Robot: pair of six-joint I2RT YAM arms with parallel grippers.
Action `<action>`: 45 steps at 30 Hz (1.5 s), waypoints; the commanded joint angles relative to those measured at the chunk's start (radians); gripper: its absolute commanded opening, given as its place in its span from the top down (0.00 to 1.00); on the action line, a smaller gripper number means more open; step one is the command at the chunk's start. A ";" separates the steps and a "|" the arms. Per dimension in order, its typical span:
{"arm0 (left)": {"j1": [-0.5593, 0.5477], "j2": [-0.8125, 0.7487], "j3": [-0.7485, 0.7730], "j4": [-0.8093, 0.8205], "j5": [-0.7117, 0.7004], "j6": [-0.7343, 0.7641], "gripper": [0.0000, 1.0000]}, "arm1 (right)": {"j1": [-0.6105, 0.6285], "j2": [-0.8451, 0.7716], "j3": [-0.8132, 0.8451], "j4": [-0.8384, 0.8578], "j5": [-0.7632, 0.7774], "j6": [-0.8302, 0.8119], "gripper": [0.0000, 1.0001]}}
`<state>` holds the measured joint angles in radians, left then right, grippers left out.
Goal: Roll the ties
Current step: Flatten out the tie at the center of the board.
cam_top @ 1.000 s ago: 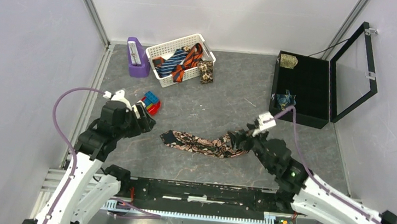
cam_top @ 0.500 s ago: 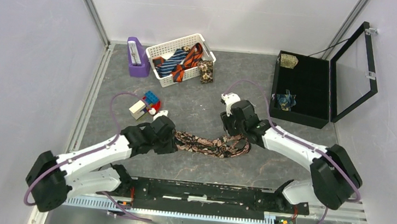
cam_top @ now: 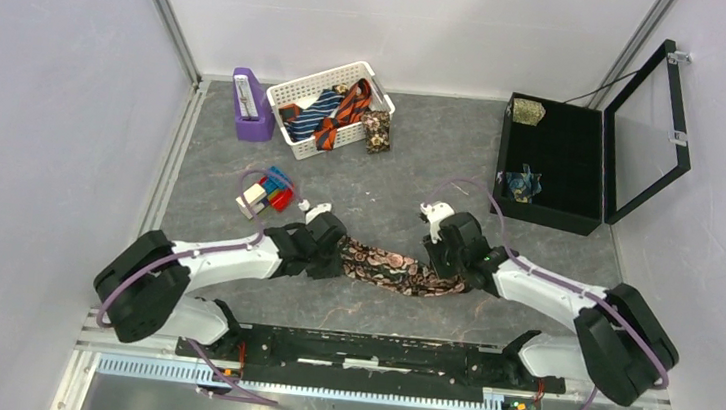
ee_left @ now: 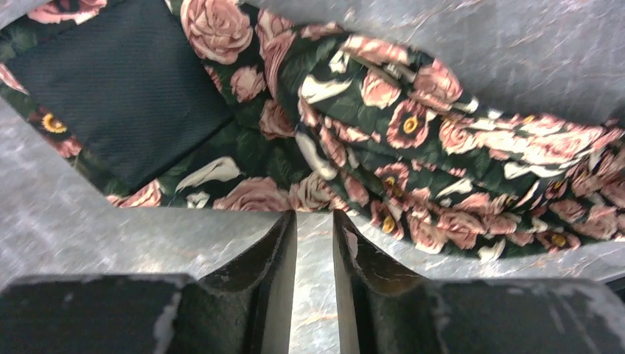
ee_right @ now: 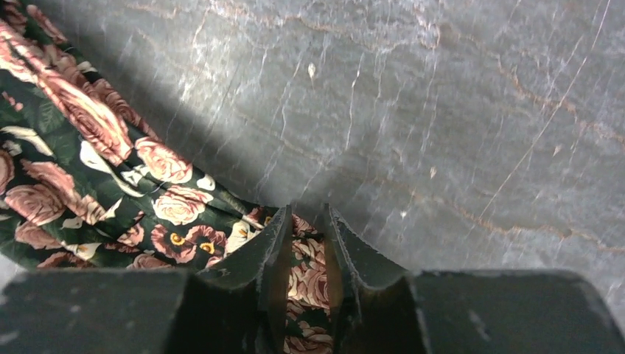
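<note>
Here, right pincer [ee_right: 307,215] tight on floral tie [ee_right: 74,169]; left pincer [ee_left: 314,217] narrow at its edge, grip unclear.

The left arm [cam_top: 223,257] and right arm [cam_top: 543,281] are reaching low and inward toward each other, the left gripper [ee_left: 313,217] holding its fingers a narrow slit apart, the right gripper [ee_right: 306,214] pinching the floral tie [ee_right: 74,184] between nearly closed fingers.
</note>
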<state>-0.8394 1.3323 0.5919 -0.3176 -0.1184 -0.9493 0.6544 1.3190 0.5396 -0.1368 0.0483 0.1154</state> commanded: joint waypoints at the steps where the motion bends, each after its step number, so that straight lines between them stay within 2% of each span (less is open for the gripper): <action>1: -0.004 0.092 0.024 0.129 -0.012 0.000 0.69 | 0.001 -0.094 -0.077 -0.053 -0.044 0.055 0.73; 8: -0.003 0.264 0.168 0.171 -0.003 0.063 0.70 | 0.078 -0.203 -0.166 0.041 -0.122 0.243 0.76; 11: -0.001 0.341 0.265 0.170 0.013 0.103 0.70 | 0.169 -0.187 -0.192 0.128 -0.131 0.344 0.76; 15: 0.010 0.437 0.377 0.152 0.036 0.170 0.70 | 0.231 -0.133 -0.185 0.249 -0.147 0.427 0.74; 22: 0.064 0.544 0.525 0.162 0.168 0.302 0.71 | 0.253 -0.049 -0.091 0.299 -0.137 0.473 0.55; 26: 0.063 0.567 0.623 0.137 0.231 0.408 0.72 | 0.257 -0.036 -0.056 0.384 -0.219 0.478 0.54; 29: 0.063 0.576 0.689 0.073 0.262 0.480 0.71 | 0.256 -0.040 -0.002 0.309 -0.204 0.406 0.53; 35: 0.068 0.485 0.721 -0.092 0.147 0.510 0.61 | 0.245 -0.133 0.033 0.032 0.011 0.253 0.52; 40: 0.068 0.335 0.698 -0.216 0.044 0.487 0.50 | 0.203 -0.259 0.054 -0.071 0.111 0.191 0.54; 45: 0.058 0.118 0.599 -0.293 0.053 0.418 0.36 | 0.113 -0.279 0.140 -0.079 0.175 0.159 0.61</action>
<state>-0.7742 1.6337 1.2495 -0.5140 -0.0399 -0.4976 0.8345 1.0443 0.5755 -0.1925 0.1287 0.3317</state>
